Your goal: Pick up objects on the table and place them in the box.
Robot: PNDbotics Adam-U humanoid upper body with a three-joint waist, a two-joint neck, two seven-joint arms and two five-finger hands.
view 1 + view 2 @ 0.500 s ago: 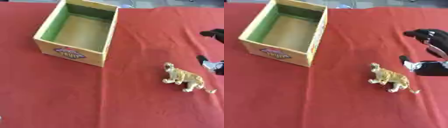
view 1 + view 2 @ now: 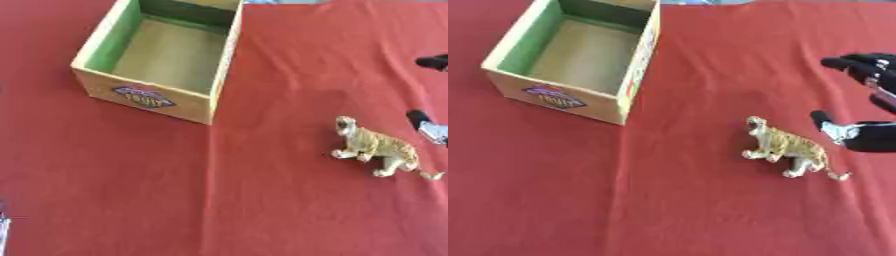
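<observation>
Striped orange toy tiger (image 2: 789, 148) (standing, mouth open) beside right hand (image 2: 866, 102), fingers spread apart

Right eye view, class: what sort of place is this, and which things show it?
Probably a tabletop set up for robot sorting practice, not a home. A red cloth covers the surface, an open empty box stands on it, a toy tiger waits beside it, and a black robot hand reaches in from the right.

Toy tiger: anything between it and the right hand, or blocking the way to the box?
Nothing visible. The right hand sits open just right of the toy tiger, only bare red cloth between them. From the tiger up-left to the box the cloth is also bare; the box is open-topped and looks empty.
</observation>
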